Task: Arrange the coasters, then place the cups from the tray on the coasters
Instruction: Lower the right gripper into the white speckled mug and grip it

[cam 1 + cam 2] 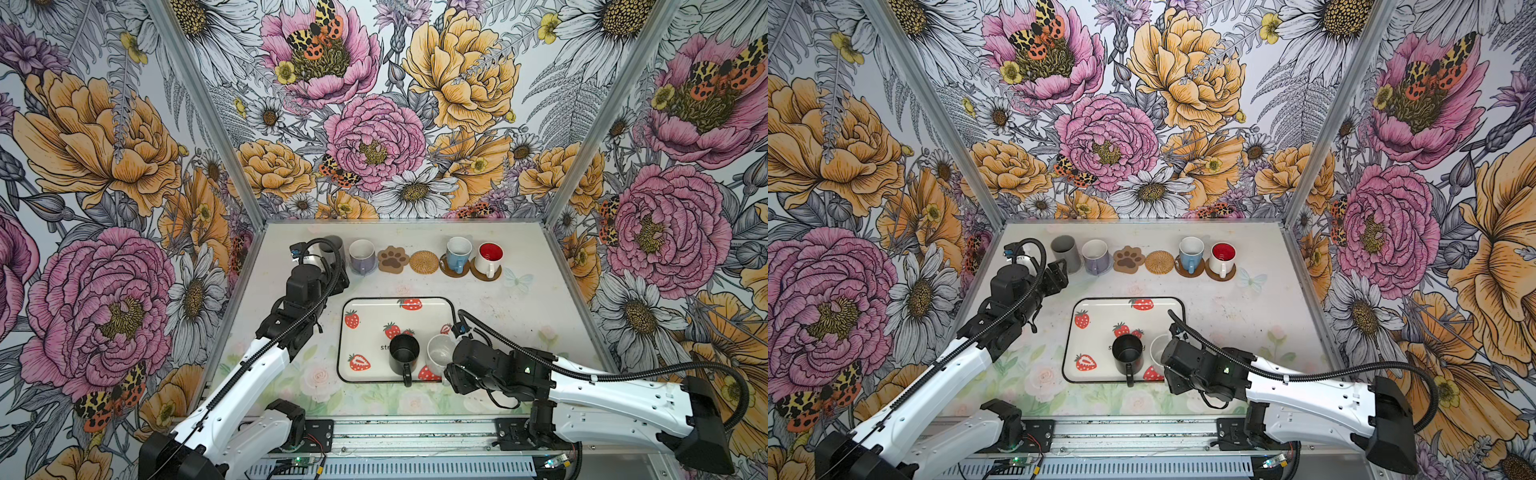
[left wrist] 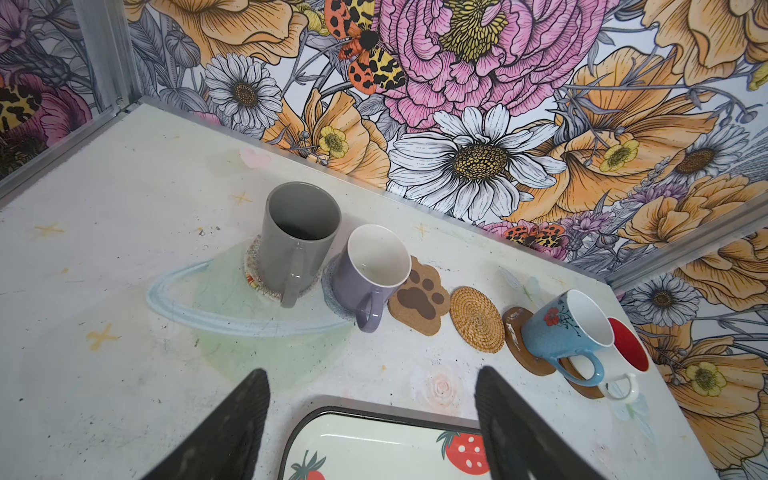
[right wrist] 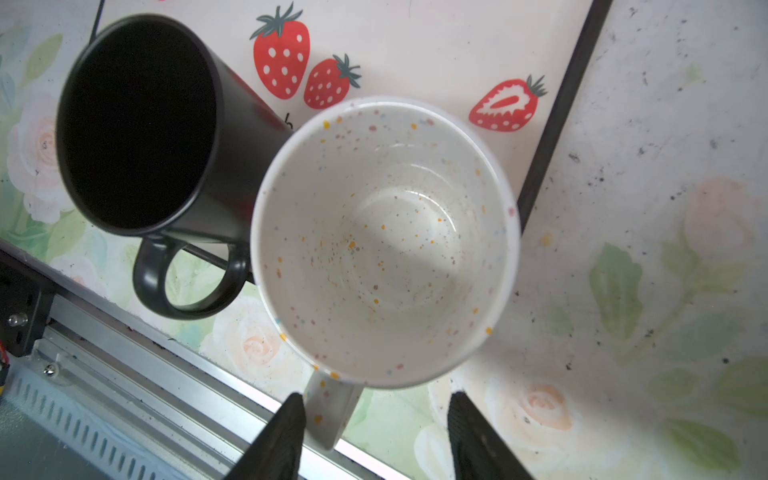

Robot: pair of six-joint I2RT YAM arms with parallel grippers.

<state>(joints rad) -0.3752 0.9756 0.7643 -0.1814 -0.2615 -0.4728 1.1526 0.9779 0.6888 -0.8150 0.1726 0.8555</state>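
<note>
Right jaws part open, straddling the handle (image 3: 328, 411) of the white speckled mug (image 3: 384, 245) at the near-right corner of the tray (image 1: 368, 338), not clamped yet, so I'd centre it, squeeze, lift clear of the black mug (image 1: 404, 353); left jaws wide, empty.

2 white-shelled arms (image 1: 257, 370), black joints (image 1: 305, 286), black corrugated cables (image 1: 623, 376), ribbed black end effector fingers (image 2: 237, 419), green light (image 1: 528, 369)
</note>
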